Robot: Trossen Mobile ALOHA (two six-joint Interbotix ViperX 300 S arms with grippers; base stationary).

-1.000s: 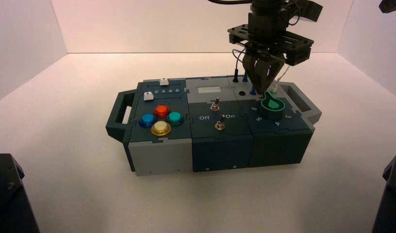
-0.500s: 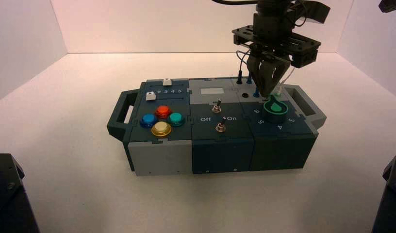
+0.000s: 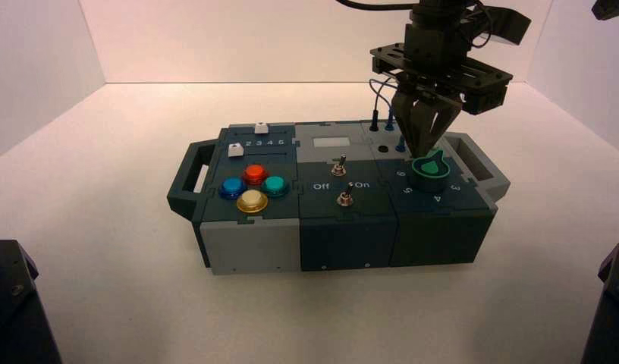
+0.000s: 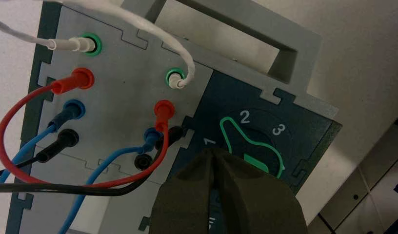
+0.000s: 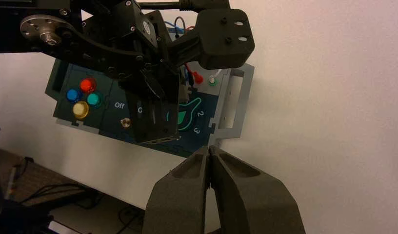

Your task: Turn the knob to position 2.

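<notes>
The knob (image 3: 430,173), a dark-teal dial with a bright green teardrop pointer, sits at the right end of the box (image 3: 344,235). In the left wrist view the knob (image 4: 255,158) has its pointer tip between the printed 1 and 2. My left gripper (image 3: 424,150) is shut, and its tips are at the knob's back edge; the left wrist view shows the gripper (image 4: 214,152) covering part of the dial. My right gripper (image 5: 209,148) is shut and empty, held high and away from the box, with the knob (image 5: 185,117) far off.
Red, blue, teal and yellow push buttons (image 3: 252,186) sit at the box's left end. Two metal toggle switches (image 3: 339,167) are in the middle. Red, blue, black and white wires (image 4: 65,112) plug into the grey panel behind the knob. Handles stick out at both ends.
The left gripper moved right along the knob's back edge. The green pointer swung from back-left towards back-right. The box slid slightly to the right.
</notes>
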